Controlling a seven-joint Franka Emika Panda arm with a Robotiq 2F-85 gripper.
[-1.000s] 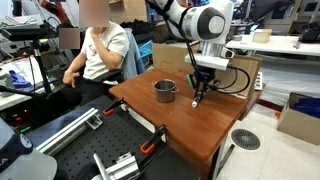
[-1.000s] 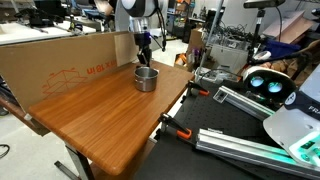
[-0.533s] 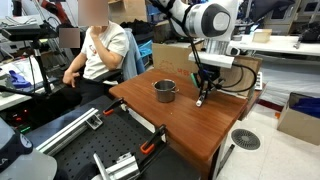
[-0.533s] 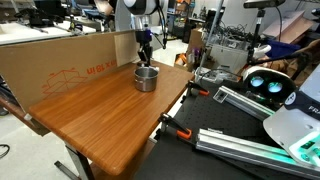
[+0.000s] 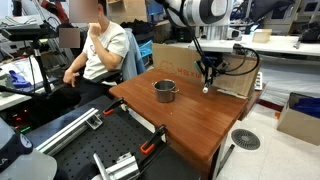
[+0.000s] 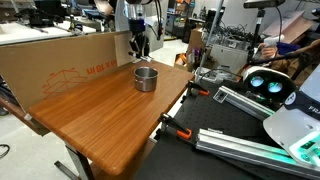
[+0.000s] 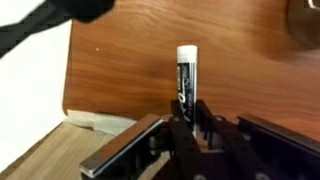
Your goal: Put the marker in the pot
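The silver-grey pot (image 5: 164, 91) stands on the wooden table (image 5: 190, 125); it also shows in an exterior view (image 6: 146, 77). My gripper (image 5: 209, 80) hangs above the table beside the pot, raised off the surface. It is shut on the dark marker (image 7: 184, 88), which sticks out between the fingers with its white tip pointing away. The marker's lower end shows below the fingers in an exterior view (image 5: 207, 89). In an exterior view my gripper (image 6: 139, 46) is above and behind the pot. The pot is partly in the wrist view, at the top-right corner.
A cardboard wall (image 6: 70, 62) runs along one table edge. A cardboard box (image 5: 235, 70) stands at the table's end. A seated person (image 5: 100, 50) is behind the table. Orange clamps (image 5: 155, 141) sit on the black board beside the table.
My gripper has risen from near the table surface, carrying the marker upward. The pot has not moved.
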